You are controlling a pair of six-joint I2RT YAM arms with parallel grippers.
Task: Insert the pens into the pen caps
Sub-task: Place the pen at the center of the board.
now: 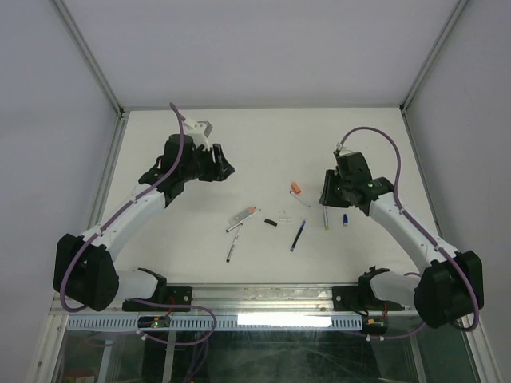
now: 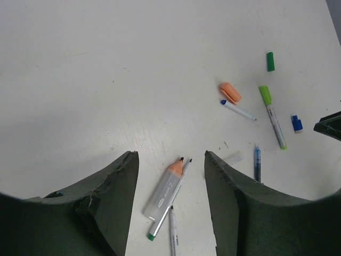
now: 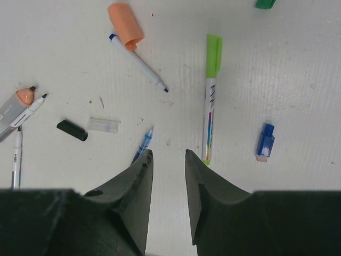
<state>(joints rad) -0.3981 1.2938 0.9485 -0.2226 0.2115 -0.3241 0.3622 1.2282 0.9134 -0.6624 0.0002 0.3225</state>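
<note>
Pens are in neither pincer. We see the right pincer [image 3: 168,154] hanging low over the white table [image 1: 367,136], its jaws a narrow gap apart with nothing between them. Just beside its tips lie a blue pen [image 3: 143,145] and a white pen with a light green end [image 3: 211,101]. A loose blue cap [image 3: 265,141] lies near that pen but apart from it. Further out we find a thin pen with a blue end [image 3: 138,63], that end just beside an orange cap [image 3: 125,25]. A black cap [image 3: 72,130] lies next to a clear cap [image 3: 103,125], and a dark green cap [image 3: 265,3] shows at the picture's edge. The left pincer [image 2: 169,157] hovers over the left half of the table, its jaws wide apart and empty. Seen through the gap between them, a grey marker with an orange tip [image 2: 168,189] lies on the table with thin pens [image 2: 172,234] alongside it. This group is near the table's middle, left of the other pens.
</note>
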